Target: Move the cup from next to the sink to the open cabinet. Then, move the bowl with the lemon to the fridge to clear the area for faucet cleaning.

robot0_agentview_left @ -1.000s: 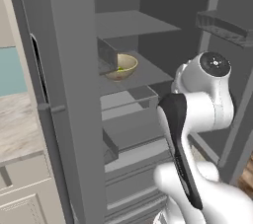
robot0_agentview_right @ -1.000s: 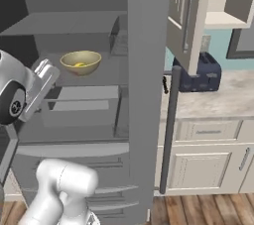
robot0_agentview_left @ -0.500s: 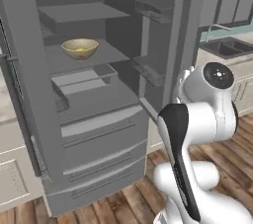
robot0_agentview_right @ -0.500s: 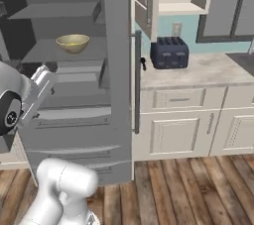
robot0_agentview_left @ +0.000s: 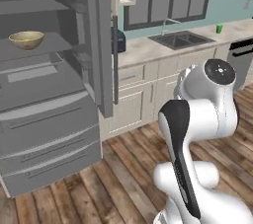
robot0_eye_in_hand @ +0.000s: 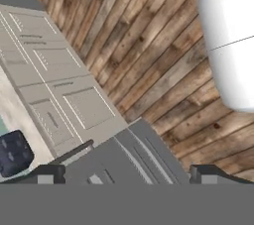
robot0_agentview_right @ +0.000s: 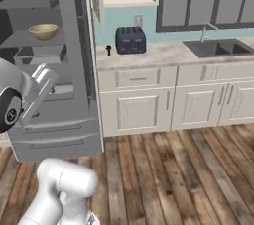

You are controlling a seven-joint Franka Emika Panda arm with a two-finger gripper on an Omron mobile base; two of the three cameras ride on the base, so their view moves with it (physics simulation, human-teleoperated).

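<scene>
While the fridge (robot0_agentview_left: 54, 94) stood open, the bowl (robot0_agentview_left: 26, 39) sat upright, mouth up, on a flat shelf (robot0_agentview_left: 52, 44) inside it; being round, it showed no long axis. It looked wide, shallow and olive-tan with a lighter rim, its contents not discernible. The pincer (robot0_eye_in_hand: 128, 177) was spread wide apart over the wooden floor (robot0_eye_in_hand: 149, 45), holding and touching nothing.

The floor (robot0_agentview_right: 163, 169) was rough brown wood planks, the counter (robot0_agentview_right: 149, 55) pale matt stone, the fridge (robot0_agentview_left: 44, 134) smooth matt grey metal.
</scene>
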